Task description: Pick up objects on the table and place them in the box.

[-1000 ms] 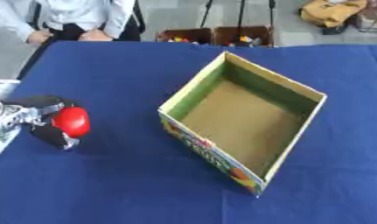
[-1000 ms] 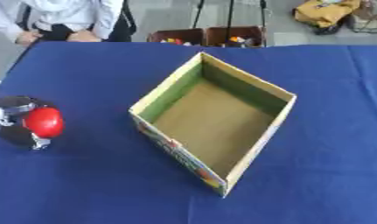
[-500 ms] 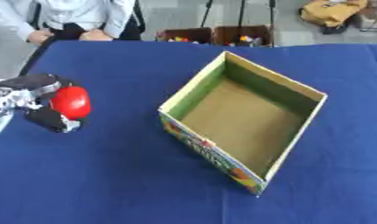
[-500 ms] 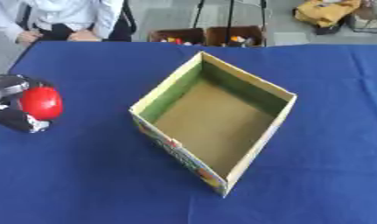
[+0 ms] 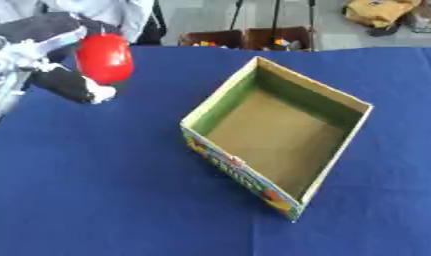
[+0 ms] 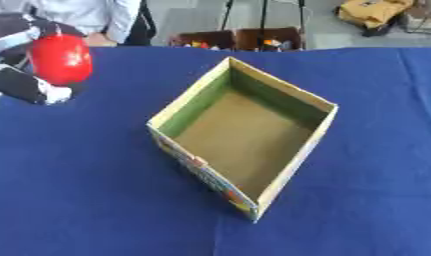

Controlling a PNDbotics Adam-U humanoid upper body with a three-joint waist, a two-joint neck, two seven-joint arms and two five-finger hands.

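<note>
The robot's left hand (image 5: 57,75), black fingers curled around a red rounded object (image 5: 105,57), is lifted off the blue surface (image 5: 105,190) at the far left; a second ago the same hand and its red load sat low, seemingly close to the cloth, and half a second ago they had begun to climb; now the object shows larger and higher in both eye views, so the pickup looks complete and the carry under way; the thumb and fingers wrap the object's lower and rear sides, with most of its red face showing toward the box.

The open cardboard box (image 5: 351,145), green on its inner walls and printed in colours along its near side, stands where it stood before, well apart from the hand to the right and with nothing visible inside it; the remaining work, by the look of things, is a sweep rightward over the near rim and a release above the brown floor; the tall left wall is the edge the load would need to clear; the right hand appears in neither view.
</note>
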